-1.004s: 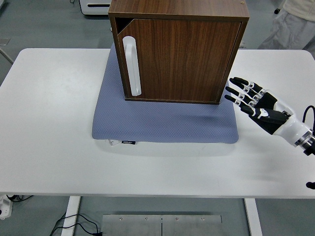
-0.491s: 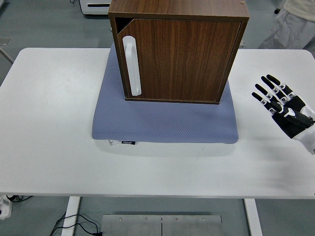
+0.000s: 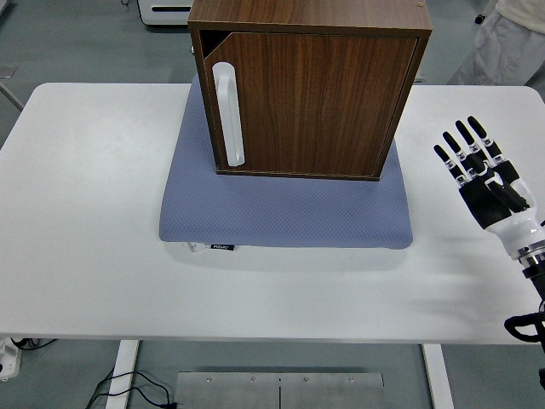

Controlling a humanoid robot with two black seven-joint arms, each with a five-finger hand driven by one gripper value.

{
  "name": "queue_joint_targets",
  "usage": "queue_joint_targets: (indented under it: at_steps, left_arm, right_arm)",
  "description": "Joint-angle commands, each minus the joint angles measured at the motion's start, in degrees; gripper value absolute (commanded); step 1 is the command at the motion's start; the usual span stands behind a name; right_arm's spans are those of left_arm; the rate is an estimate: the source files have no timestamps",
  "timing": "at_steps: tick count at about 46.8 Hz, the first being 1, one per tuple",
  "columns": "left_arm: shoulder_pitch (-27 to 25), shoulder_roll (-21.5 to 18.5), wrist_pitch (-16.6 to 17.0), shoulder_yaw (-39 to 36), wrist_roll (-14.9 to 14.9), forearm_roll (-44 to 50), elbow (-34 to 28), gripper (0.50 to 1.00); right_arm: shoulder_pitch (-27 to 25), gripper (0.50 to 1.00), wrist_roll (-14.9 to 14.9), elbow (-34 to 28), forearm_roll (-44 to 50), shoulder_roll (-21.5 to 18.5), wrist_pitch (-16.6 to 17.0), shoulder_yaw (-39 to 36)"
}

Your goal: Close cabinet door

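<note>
A dark wooden cabinet [image 3: 311, 89] stands on a blue-grey mat [image 3: 285, 209] at the back middle of the white table [image 3: 85, 256]. Its door [image 3: 306, 102] sits almost flush with the front, with a thin dark gap at the upper left corner. A white vertical handle [image 3: 228, 113] is at the door's left side. My right hand [image 3: 481, 175] is at the right, well clear of the cabinet, fingers spread and pointing away from me, holding nothing. The left arm is out of view.
A person in light clothes [image 3: 511, 43] stands at the top right behind the table. A white device [image 3: 166, 10] sits on the floor behind the cabinet. Cables [image 3: 128, 388] lie under the table at the lower left.
My right hand has drawn back from the cabinet's right side to the right edge of the table and turned its fingers upward. The cabinet door looks unchanged.
</note>
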State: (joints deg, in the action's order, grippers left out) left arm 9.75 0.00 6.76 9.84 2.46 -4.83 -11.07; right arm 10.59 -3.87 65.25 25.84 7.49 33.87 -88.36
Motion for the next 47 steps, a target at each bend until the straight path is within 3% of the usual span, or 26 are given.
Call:
queue_joint_targets:
  at_steps: [1,23,47]
  left_arm:
    - [0.0,0.0,0.0,0.0,0.0,0.0,0.0,1.0]
    - [0.0,0.0,0.0,0.0,0.0,0.0,0.0,1.0]
    - [0.0,0.0,0.0,0.0,0.0,0.0,0.0,1.0]
  right_arm:
    - [1.6,1.0,0.0,-2.5,-0.4,-0.8,-0.8,-0.6]
    - [11.3,1.0,-0.1,-15.1,-2.6,-6.5,-5.5,-2.3]
    - [18.0,1.0,-0.2,-24.1,-3.1,-7.5,-7.9,-5.2]
